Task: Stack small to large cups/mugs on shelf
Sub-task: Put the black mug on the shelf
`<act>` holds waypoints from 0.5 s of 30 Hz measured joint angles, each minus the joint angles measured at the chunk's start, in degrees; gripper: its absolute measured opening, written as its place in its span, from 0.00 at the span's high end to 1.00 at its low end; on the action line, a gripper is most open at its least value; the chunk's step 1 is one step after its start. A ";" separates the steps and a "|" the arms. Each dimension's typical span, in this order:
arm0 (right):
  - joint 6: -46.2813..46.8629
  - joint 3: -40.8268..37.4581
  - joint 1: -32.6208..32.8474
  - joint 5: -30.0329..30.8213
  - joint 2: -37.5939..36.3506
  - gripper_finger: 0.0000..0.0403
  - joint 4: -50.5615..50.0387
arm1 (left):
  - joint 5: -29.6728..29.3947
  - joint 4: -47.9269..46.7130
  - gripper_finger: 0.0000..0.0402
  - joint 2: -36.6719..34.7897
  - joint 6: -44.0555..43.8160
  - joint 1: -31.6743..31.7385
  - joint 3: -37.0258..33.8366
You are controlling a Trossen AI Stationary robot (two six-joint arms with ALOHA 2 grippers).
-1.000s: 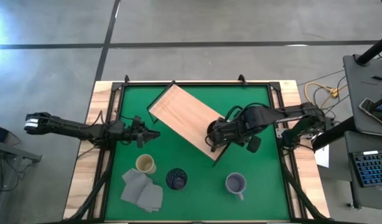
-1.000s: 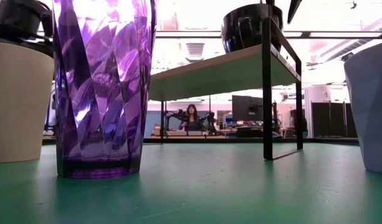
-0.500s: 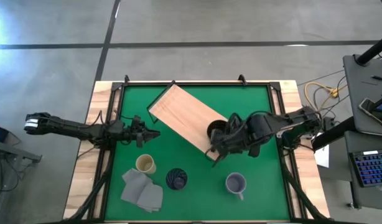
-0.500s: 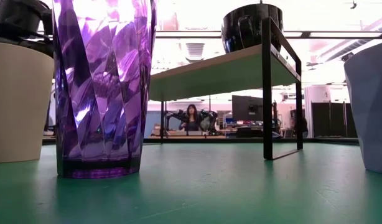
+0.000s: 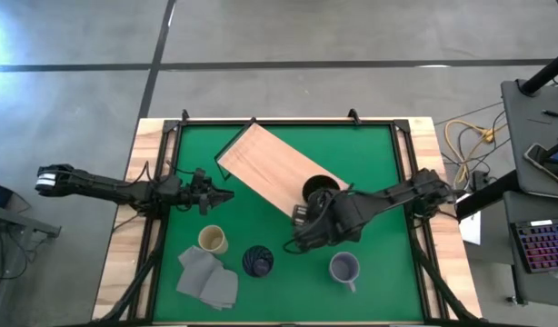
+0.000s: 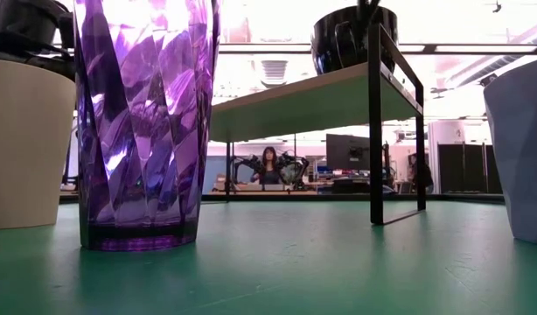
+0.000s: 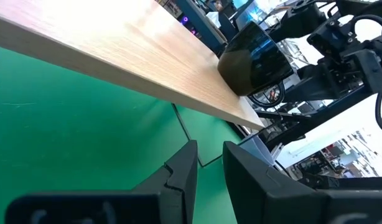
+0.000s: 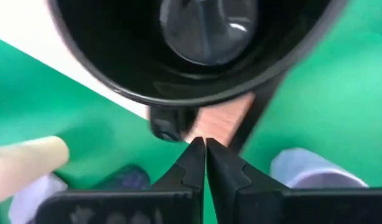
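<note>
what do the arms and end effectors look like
Both arms are dark, slim and jointed, with black cables looped along them. The left arm has a pale, whitish band at its outer end. The left end effector has two angular black fingers; the right end effector has two black fingers tapering to pointed tips.

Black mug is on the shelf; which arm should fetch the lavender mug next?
Right. Its claw hangs just off the shelf end, near the lavender mug; the left claw waits across the mat.
</note>
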 joint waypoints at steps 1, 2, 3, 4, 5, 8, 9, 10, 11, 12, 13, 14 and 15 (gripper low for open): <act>-0.20 0.72 0.00 0.85 0.63 0.98 -0.06 | 0.01 -0.05 0.84 0.01 0.01 0.00 0.00; -0.56 1.43 0.00 1.14 1.32 0.98 -0.14 | 0.03 -0.19 0.84 0.01 0.01 0.00 0.00; -0.93 2.25 0.00 1.31 2.04 0.98 -0.10 | 0.11 -0.31 0.84 0.01 0.01 0.00 0.00; -1.49 2.93 0.00 1.34 2.63 0.98 -0.05 | 0.20 -0.32 0.84 0.03 0.01 0.01 0.00; -1.92 3.49 0.00 1.35 3.22 0.98 0.00 | 0.25 -0.32 0.84 0.12 0.01 0.01 0.00; -2.32 5.25 0.00 1.83 4.66 0.98 -0.02 | 0.37 -0.45 0.84 0.12 0.18 0.01 -0.02; -2.36 5.76 0.00 2.13 4.97 0.98 -0.04 | 0.37 -0.45 0.84 0.12 0.20 0.01 -0.03; -2.38 6.36 0.00 2.34 5.21 0.98 -0.07 | 0.41 -0.41 0.84 0.12 0.21 0.00 -0.08; -2.35 6.85 0.00 2.60 5.33 0.98 -0.06 | 0.55 -0.42 0.84 0.12 0.21 0.01 -0.15; -2.32 7.11 0.00 2.91 5.36 0.98 0.01 | 0.69 -0.47 0.84 0.10 0.21 0.01 -0.24; -2.34 7.17 0.00 3.42 5.29 0.98 -0.01 | 0.78 -0.49 0.84 0.10 0.22 -0.01 -0.31; -2.34 7.17 0.00 4.05 5.17 0.98 -0.09 | 0.94 -0.49 0.84 0.12 0.23 0.01 -0.35; -2.34 7.15 0.00 4.45 5.06 0.98 -0.04 | 1.15 -0.51 0.84 0.12 0.23 0.01 -0.44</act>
